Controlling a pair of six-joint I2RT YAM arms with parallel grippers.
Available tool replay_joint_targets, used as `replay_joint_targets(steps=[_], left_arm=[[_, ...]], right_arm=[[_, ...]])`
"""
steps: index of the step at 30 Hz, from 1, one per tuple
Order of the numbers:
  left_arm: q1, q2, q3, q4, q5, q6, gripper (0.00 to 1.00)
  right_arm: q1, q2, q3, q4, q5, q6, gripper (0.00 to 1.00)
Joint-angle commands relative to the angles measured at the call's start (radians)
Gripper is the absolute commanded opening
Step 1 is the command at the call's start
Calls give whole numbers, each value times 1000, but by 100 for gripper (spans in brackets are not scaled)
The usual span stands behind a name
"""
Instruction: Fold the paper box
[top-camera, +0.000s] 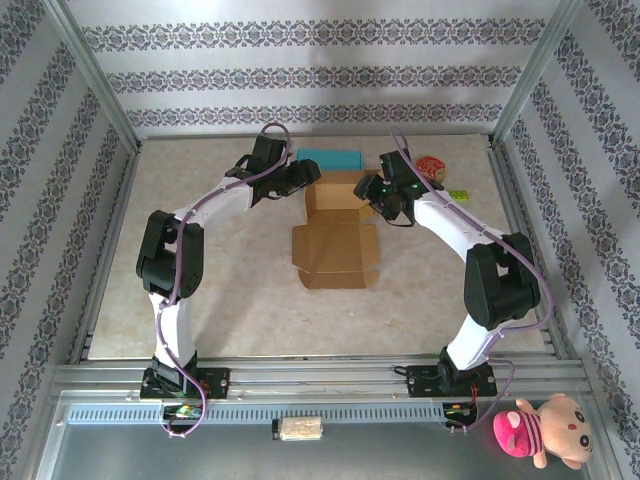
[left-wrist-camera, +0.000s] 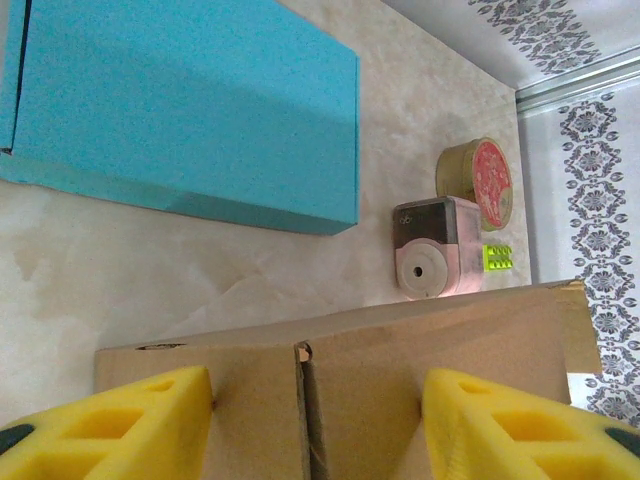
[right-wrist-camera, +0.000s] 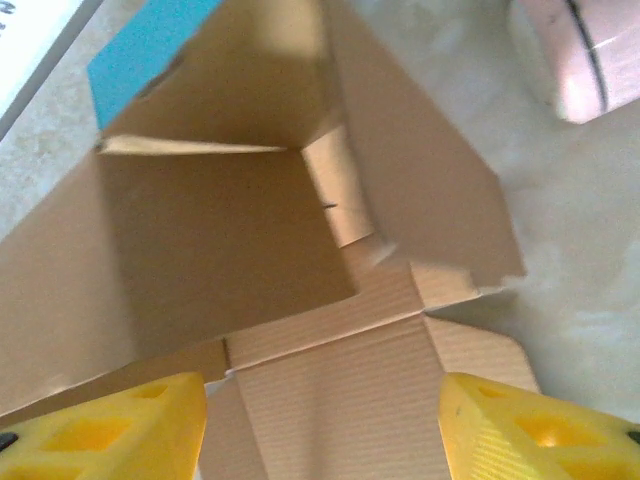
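1. In the left wrist view the teal box (left-wrist-camera: 190, 110) runs past the top and left edges.
2. There the yellow fingers (left-wrist-camera: 120, 430) and the paper box (left-wrist-camera: 360, 370) are cut by the bottom edge.
3. In the right wrist view a pink object (right-wrist-camera: 575, 55) at top right is blurred and cropped.
4. From above, the green item (top-camera: 458, 194) on the right side is too small to identify.
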Motion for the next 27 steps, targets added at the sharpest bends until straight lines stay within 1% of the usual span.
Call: replay_joint_targets(steps=[1,5,11,15,19,24,27], left_arm=[[5,19,27,3,6,7,57],[6,13,28,-1,1,10,56],[6,12,31,-6,0,12,56],[5,12,33,-7,4,13,56],[4,11,33,-4,4,11,56],[5,17,40,-8,11,13,56],[6,19,41,-5,12,9,56]], right_arm=[[-37,-30,-74,130,2,21,65],[-70,-39,-130,186,21,22,65],[-83,-16,-136,193,84,-22,64],[-58,20,-150,219,25,55,61],[-41,60,-202,313,11,124,62],[-43,118,-199,415,-9,119,67],[-41,140,-207,478,7,120,67]])
